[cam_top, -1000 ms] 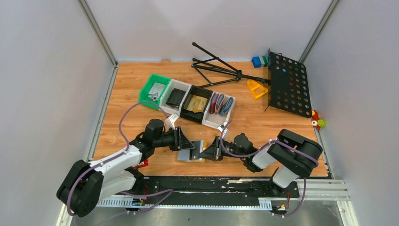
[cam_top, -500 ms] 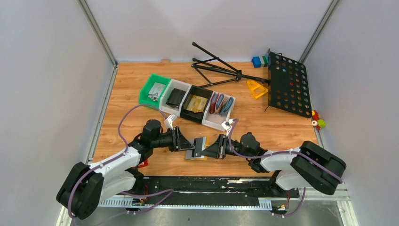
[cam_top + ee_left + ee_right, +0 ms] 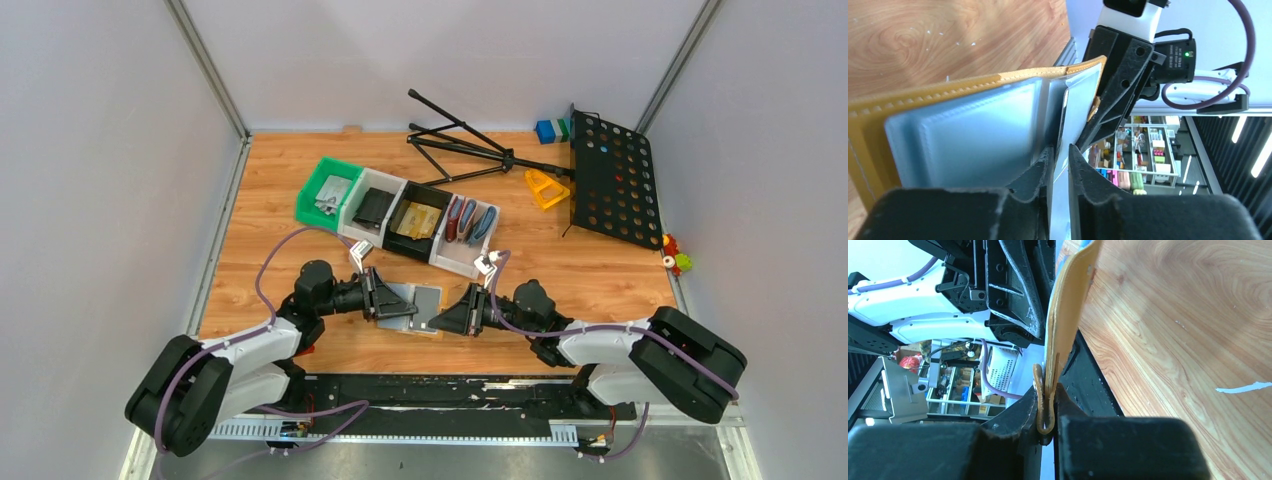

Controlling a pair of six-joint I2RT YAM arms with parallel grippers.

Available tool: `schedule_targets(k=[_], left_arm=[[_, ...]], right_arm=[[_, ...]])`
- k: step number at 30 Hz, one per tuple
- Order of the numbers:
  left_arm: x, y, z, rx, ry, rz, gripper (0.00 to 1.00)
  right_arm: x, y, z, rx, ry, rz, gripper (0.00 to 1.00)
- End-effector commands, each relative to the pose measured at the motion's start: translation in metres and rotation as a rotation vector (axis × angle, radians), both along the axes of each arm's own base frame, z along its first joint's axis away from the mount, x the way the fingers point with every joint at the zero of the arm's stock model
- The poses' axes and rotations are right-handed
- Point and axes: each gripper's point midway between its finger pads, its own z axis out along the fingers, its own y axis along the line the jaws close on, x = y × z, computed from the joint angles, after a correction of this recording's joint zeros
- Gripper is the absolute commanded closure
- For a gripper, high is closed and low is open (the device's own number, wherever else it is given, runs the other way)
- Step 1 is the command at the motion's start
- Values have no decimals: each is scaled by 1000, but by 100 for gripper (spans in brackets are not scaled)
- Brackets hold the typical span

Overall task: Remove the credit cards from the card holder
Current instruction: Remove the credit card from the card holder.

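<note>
Just near-side of row of plastic bins (image 3: 312, 203): mustard-yellow bifold card holder (image 3: 425, 298) held open between both grippers, pale grey-blue lining up. Left gripper (image 3: 1060, 152) fingers are closing around thin pale lining flap. Right gripper (image 3: 1050, 390) fingers clamp mustard edge. Folded black music stand (image 3: 610, 180) beyond bins, well apart.

The top external camera hangs above and behind the arm bases, far off. It looks down over the whole surface (image 3: 270, 200), with the bases at 6 o'clock. The left wrist camera sits close behind the left claw (image 3: 1060, 151) and faces 3 o'clock across that view. The right wrist camera sits close behind the right claw (image 3: 1049, 396) and faces 9 o'clock. All three views share the card holder (image 3: 415, 303), and each wrist view also shows the opposite claw.
</note>
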Motion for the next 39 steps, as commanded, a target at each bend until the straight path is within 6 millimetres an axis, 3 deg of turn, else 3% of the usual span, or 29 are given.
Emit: schedule_targets(k=[1, 9, 22, 32, 36, 39], left_arm=[[-7, -4, 37, -115, -95, -61, 82], [-5, 0, 36, -108, -96, -42, 100], [2, 13, 30, -93, -94, -14, 100], [3, 16, 22, -74, -83, -15, 100], [2, 16, 24, -90, -83, -13, 100], [1, 16, 28, -100, -87, -20, 100]], right_arm=[[7, 5, 14, 45, -31, -16, 100], [6, 2, 19, 64, -40, -21, 100], [9, -8, 16, 28, -49, -52, 95], [12, -9, 18, 35, -56, -58, 99], [8, -4, 27, 65, -79, -15, 74], [7, 0, 32, 90, -85, 3, 64]])
